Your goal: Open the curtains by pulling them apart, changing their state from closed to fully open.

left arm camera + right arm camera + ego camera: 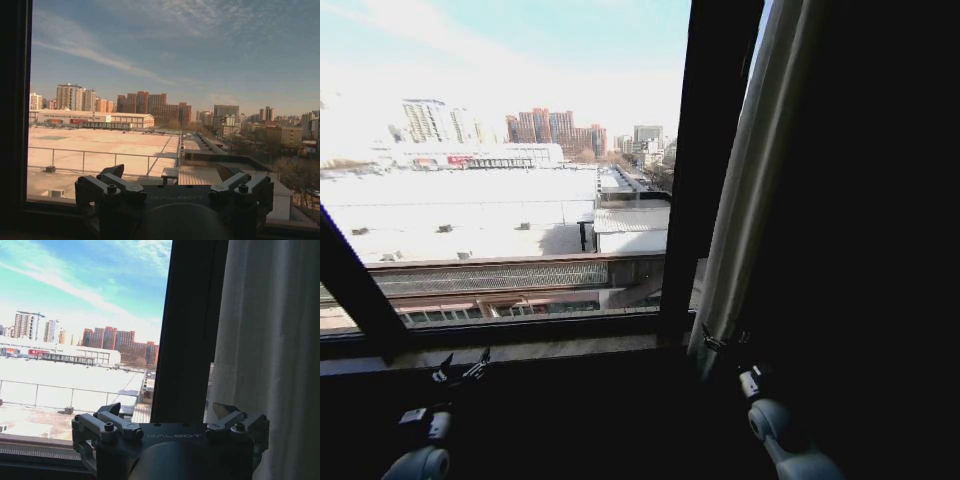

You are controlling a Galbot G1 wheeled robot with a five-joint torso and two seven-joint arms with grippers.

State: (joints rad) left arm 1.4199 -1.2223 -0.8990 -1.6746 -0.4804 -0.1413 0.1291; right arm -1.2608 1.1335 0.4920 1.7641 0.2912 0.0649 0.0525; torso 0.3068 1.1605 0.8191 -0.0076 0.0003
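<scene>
- Left gripper [460, 368]: low by the sill [520, 350], jaws spread, nothing held; glass ahead bare.
- Window frame bar [705, 160]: hard upright edge; keep clear.
- Right gripper [720, 345]: jaws spread, empty, just beside the bunched curtains [760, 170]; for more opening, grip folds low, draw rightward toward the dark wall.

The curtain [745, 190] on the right is soft cloth, matt, pale cream, gathered into long smooth pleats; in the right wrist view its weave [272, 340] looks fine and slightly sheer. The window frame [705, 160] beside it is dark, smooth and matt. The glass [500, 150] is clear. The left gripper [170, 175] and right gripper [167, 412] are dark matt metal with bolt heads showing, their fingers apart. The arm joints [775, 420] near the sill are smooth, pale, faintly glossy plastic.
</scene>
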